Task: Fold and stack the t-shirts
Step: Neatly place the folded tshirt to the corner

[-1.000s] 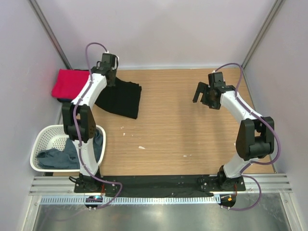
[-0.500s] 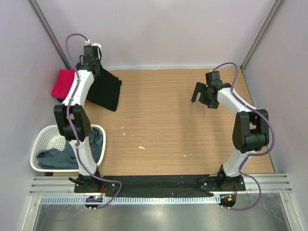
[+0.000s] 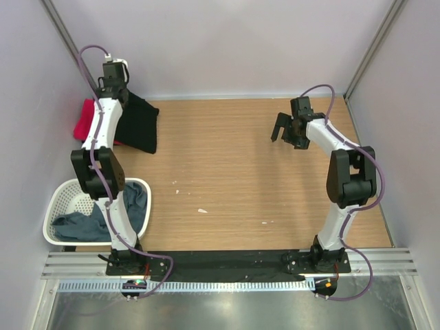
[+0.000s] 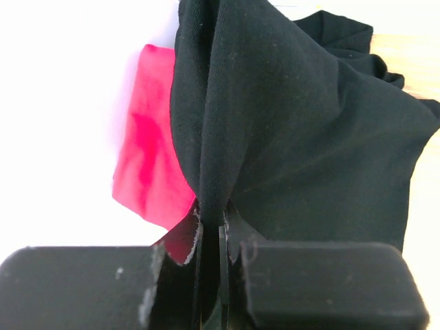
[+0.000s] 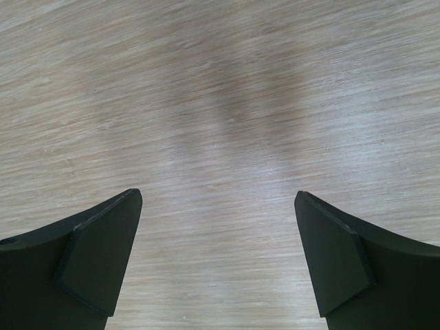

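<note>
Plain black t-shirt and bright red t-shirt stand out against a pale worktop of fine, streaked wood grain. A slate grey-blue t-shirt shows in a white lattice basket. The left arm and right arm are white and black, with purple cables. The left pincer and right pincer are matt black. White crumbs fleck the wood, and the walls are pale lilac-grey.

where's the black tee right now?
Top view: the black tee is at the table's far-left corner, pinched in the left gripper, right beside the red tee, beyond the basket.
</note>
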Robot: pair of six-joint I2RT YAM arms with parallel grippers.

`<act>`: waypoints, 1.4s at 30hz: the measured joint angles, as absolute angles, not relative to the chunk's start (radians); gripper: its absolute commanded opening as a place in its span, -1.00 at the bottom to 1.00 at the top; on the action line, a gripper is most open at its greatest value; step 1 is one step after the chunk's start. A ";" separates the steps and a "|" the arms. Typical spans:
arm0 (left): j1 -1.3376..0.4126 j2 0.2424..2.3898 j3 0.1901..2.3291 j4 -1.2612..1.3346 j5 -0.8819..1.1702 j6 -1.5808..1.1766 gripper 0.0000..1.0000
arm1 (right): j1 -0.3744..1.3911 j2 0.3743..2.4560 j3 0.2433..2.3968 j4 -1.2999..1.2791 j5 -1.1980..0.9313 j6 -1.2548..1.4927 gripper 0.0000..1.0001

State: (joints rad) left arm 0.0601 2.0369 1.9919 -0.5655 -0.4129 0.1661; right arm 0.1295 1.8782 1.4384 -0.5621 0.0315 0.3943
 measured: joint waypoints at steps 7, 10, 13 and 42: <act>0.055 2.066 2.052 -0.567 -0.459 0.174 -1.00 | 0.130 1.926 1.462 -0.565 0.027 0.394 0.99; 0.054 2.071 2.088 -0.567 -0.490 0.177 -1.00 | 0.130 1.942 1.472 -0.566 0.024 0.394 0.99; 0.054 2.075 2.117 -0.565 -0.523 0.192 -1.00 | 0.130 1.957 1.489 -0.570 0.021 0.394 0.99; 0.054 2.077 2.064 -0.466 -0.584 0.171 -1.00 | 0.129 2.036 1.573 -0.610 -0.025 0.386 0.99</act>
